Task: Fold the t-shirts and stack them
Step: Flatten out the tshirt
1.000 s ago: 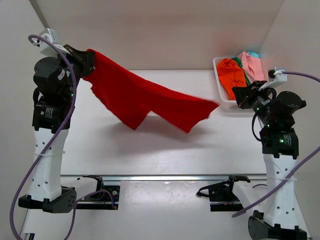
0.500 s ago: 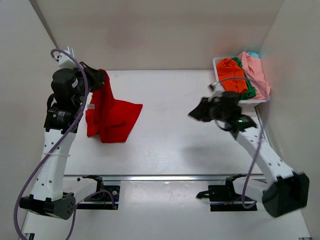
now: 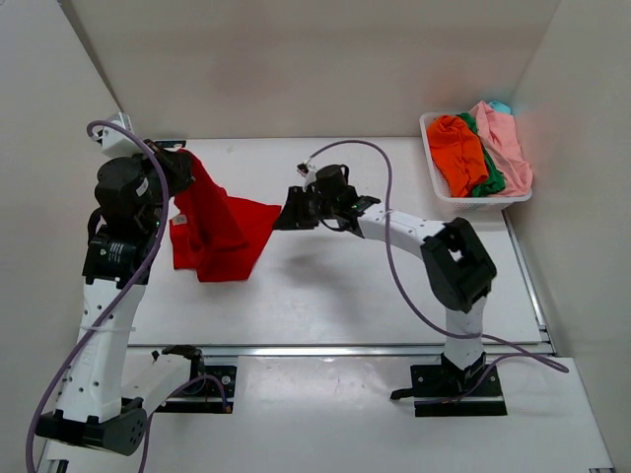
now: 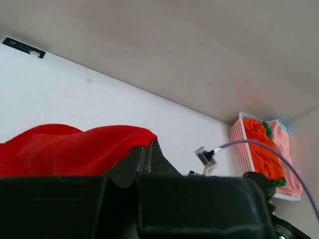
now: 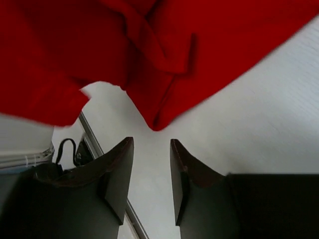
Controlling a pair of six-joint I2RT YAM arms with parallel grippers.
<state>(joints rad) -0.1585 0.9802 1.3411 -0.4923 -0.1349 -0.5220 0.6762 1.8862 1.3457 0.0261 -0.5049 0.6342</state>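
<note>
The bright red t-shirt point(image 3: 219, 232) hangs from my left gripper point(image 3: 183, 164) at the table's left side, and its lower part lies bunched on the table. In the left wrist view the jaws point(image 4: 148, 144) are pressed together with red cloth point(image 4: 65, 149) draped at their tips. My right gripper point(image 3: 284, 218) is stretched across the table to the shirt's right corner. Its fingers point(image 5: 152, 142) stand apart with nothing between them, and the corner of the red cloth point(image 5: 149, 55) lies just ahead of them. Orange point(image 3: 457, 148), green point(image 3: 491, 179), pale pink point(image 3: 503, 133) and teal point(image 3: 501, 105) t-shirts lie heaped at the back right.
A white plastic basket point(image 3: 430, 158) at the back right holds the heaped shirts; the left wrist view shows it too point(image 4: 238, 142). A metal rail point(image 3: 325, 349) runs along the table's near edge. White walls close in the back and both sides.
The right gripper let go of the red shirt's far corner, swung left across the table and opened beside the shirt. The shirt dropped from a stretched span into a bunch under the left gripper.
</note>
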